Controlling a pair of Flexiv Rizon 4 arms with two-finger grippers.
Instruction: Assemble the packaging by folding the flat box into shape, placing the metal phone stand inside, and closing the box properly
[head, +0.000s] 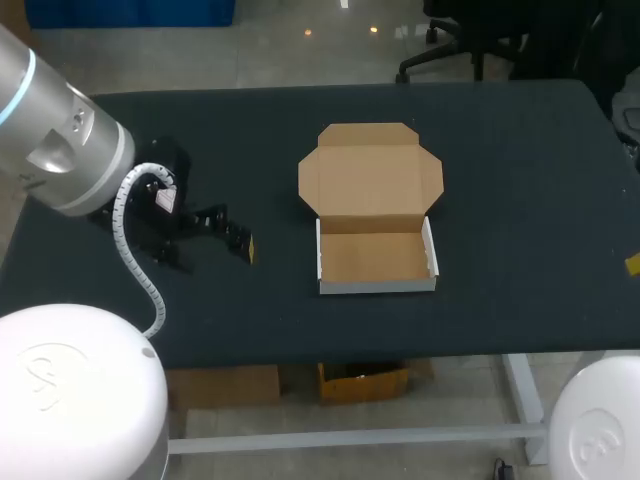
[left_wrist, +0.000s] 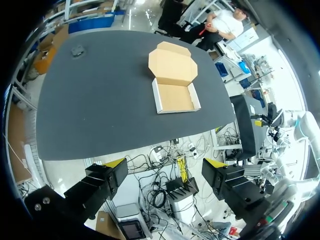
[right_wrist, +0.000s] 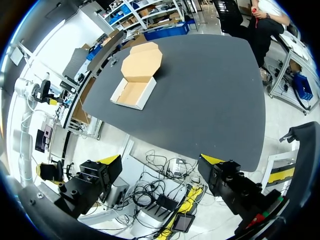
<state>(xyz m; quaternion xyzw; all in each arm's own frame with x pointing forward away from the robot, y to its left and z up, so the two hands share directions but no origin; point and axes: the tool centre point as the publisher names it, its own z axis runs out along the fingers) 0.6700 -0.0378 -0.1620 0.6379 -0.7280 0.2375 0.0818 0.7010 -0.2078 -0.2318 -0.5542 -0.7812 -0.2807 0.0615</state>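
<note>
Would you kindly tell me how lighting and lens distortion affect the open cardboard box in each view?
Head view: the open brown cardboard box is evenly lit, straight-edged, on the dark table. Both wrist views: fisheye bends the table's edges; the box looks clear.

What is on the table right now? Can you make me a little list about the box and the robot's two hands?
box: cardboard box, already folded into a tray, near the middle of the table
lid: lid open, leaning back behind the tray
inside the box: empty
left gripper: left gripper open, holding nothing, away from the box
right gripper: right gripper open, holding nothing, away from the box
phone stand: perhaps the small dark thing near a far table corner; too small to tell
</note>
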